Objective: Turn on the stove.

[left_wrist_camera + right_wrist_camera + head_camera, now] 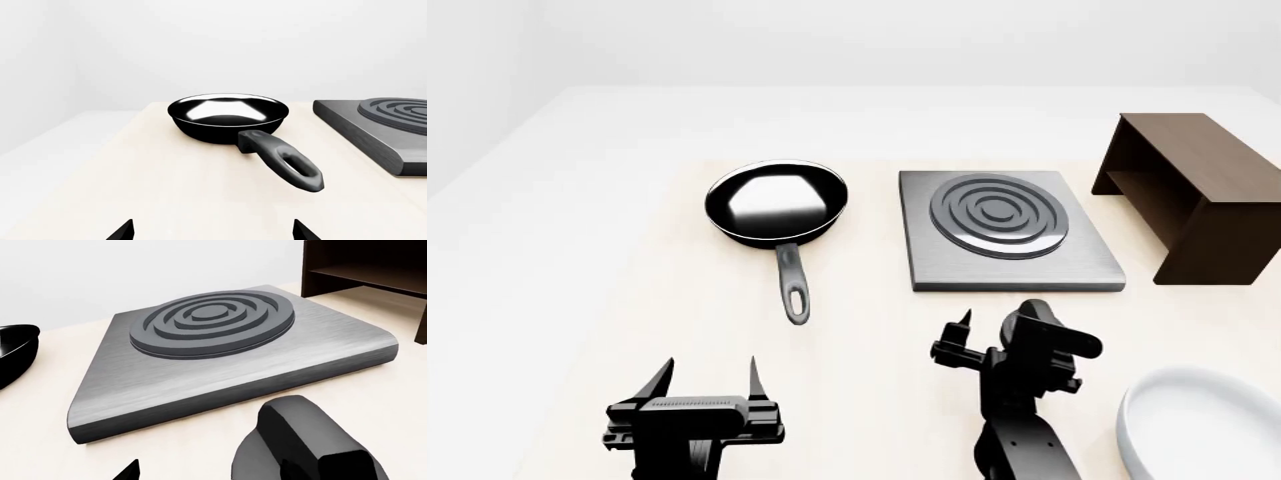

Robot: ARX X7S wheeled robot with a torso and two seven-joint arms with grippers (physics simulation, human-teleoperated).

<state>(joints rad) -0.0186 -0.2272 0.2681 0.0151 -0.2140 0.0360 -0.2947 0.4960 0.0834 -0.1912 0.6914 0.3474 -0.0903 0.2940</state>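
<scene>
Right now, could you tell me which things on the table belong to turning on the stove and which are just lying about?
Belong:
flat grey metal hotplate
small black round knob
right claw

Lying about:
black frying pan
dark brown wooden box
white bowl

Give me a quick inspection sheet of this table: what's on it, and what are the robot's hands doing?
Surface: pale wooden tabletop, smooth.
Job's things: flat square grey metal hotplate with ringed round burner, nothing on it; small black round knob on the table in front of it.
Clutter: black frying pan left of the hotplate, handle toward the robot; dark brown wooden box to the right; white round dish at the near right.
Grippers: left end effector open, holding nothing; right end effector near the knob, state unclear.
Cables: nothing seen.
Surroundings: plain white walls.
</scene>
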